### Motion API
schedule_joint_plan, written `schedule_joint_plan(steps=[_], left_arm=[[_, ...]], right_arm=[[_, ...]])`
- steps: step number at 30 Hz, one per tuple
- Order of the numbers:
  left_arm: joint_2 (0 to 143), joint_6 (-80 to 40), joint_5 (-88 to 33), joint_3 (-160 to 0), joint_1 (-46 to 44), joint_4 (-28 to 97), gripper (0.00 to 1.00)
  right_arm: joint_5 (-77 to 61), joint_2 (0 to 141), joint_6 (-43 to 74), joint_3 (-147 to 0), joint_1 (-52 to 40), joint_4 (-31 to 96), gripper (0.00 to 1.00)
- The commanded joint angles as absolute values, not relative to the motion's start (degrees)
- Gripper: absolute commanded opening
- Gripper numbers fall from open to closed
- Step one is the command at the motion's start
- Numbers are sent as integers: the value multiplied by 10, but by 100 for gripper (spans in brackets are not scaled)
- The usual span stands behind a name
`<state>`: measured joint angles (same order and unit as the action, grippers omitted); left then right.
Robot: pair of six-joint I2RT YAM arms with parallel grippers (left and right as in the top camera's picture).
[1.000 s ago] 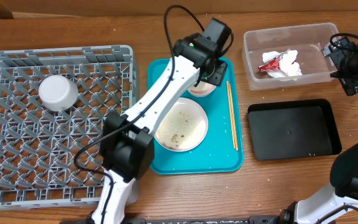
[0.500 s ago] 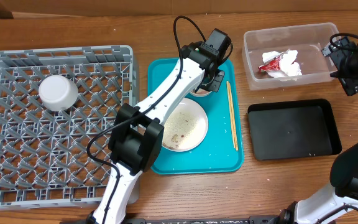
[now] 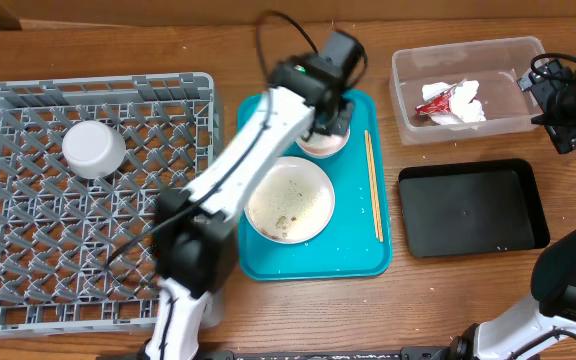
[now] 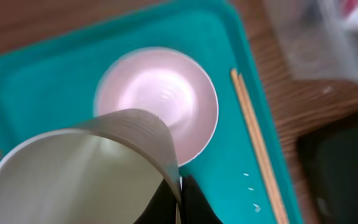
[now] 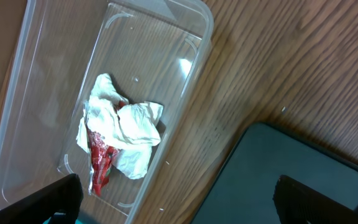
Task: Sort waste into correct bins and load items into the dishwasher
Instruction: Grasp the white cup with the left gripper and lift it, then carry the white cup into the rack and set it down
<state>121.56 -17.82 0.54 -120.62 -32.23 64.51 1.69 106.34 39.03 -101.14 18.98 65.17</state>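
One cup [image 4: 73, 174] clamped at rim in L end effector [image 4: 178, 194], R end effector [image 5: 179, 202] apart near tub [image 5: 188, 43]

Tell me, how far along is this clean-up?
Done: napkin and wrapper lie in the tub; one bowl sits in the rack. In hand: the left end effector grips a cup. Left on the tray: small bowl, plate, chopsticks.

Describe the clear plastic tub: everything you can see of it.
The clear tub is a see-through plastic rectangle with rounded corners and a raised rim, upright on the wooden table, beside the black tray but apart from it. Inside lie a crumpled white napkin and a red wrapper, touching each other.
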Motion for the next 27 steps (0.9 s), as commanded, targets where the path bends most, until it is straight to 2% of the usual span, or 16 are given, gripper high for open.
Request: schedule_joint_plan(steps=[1, 12, 22, 27], left_arm=[[1119, -215, 2, -1232, -270, 673, 4], [1085, -196, -202, -1218, -22, 897, 4], [1085, -53, -453, -1172, 178, 912, 4], [1085, -3, -507, -1106, 266, 914, 4]], right_arm=[[18, 1058, 390, -1013, 187, 649, 100], [18, 1058, 390, -1013, 187, 649, 100], [18, 1058, 390, -1013, 187, 649, 100], [18, 1058, 390, -1013, 187, 649, 100]])
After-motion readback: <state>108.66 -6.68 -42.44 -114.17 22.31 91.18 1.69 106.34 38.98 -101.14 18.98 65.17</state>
